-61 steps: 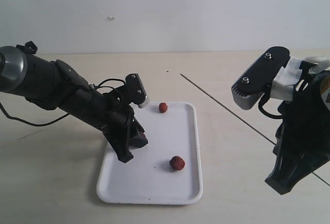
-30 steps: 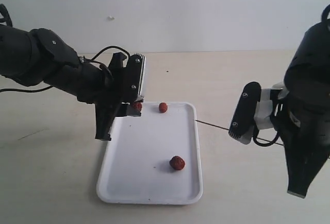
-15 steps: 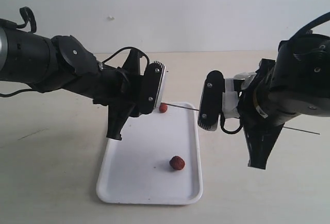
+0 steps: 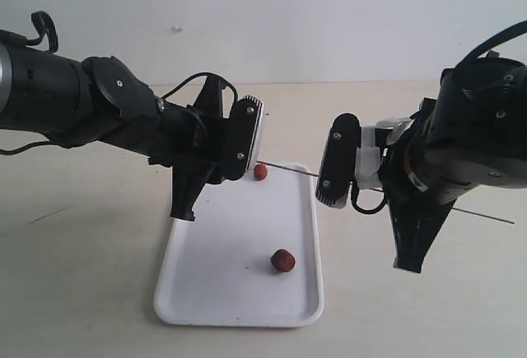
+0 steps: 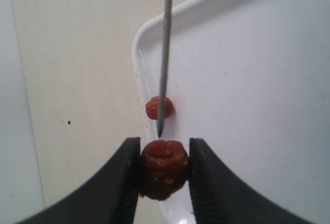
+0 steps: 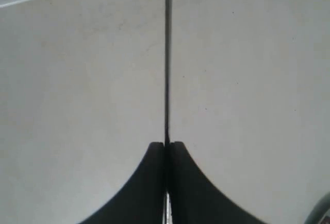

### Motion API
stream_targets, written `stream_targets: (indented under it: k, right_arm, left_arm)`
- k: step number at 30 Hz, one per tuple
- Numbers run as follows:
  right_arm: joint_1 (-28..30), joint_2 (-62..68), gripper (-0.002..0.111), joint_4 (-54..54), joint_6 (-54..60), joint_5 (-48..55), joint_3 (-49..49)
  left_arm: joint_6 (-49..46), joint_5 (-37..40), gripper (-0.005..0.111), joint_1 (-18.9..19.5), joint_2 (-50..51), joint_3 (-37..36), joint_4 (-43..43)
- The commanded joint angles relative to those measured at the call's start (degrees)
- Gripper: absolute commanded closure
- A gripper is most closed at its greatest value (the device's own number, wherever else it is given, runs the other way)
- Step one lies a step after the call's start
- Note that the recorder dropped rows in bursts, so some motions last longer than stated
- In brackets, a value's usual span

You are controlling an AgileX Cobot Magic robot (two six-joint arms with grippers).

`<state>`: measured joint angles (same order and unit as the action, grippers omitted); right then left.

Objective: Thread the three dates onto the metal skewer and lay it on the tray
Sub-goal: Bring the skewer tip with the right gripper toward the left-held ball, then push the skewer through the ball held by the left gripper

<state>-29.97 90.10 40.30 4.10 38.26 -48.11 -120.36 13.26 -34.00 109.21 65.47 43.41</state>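
The left gripper (image 5: 164, 154) grasps one date (image 5: 164, 170) between its black fingers, above the tray's (image 4: 239, 288) far left corner. In the exterior view that date is hidden behind the arm and its camera housing. The right gripper (image 6: 166, 148) is clenched on the skewer (image 5: 165, 54), jaws pressed together around the thin rod. The skewer points at the held date, and its tip stops at the date's near face. Whether it touches or has pierced the fruit cannot be told. In the exterior view the rod's middle is covered by the right arm's camera block, with one short length showing over the tray and the tail sticking out behind the right arm. A second date (image 4: 260, 172) lies near the tray's far rim, partly crossed by the rod in the left wrist view. A third date (image 4: 282, 260) lies near the tray's middle, outside both wrist views.
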Motion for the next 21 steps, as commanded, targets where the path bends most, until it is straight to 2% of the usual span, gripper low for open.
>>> stream_targets:
  k: [1, 21]
  right_arm:
    - [0.18, 0.77, 0.108, 0.52, -1.30, -0.23, 0.16]
    - [0.18, 5.80, 0.108, 0.35, -1.19, -0.70, -3.61]
  left_arm:
    - [0.12, -0.34, 0.075, -0.29, -0.77, -0.04, 0.22]
    - [0.12, -0.68, 0.075, -0.29, -0.77, -0.04, 0.23]
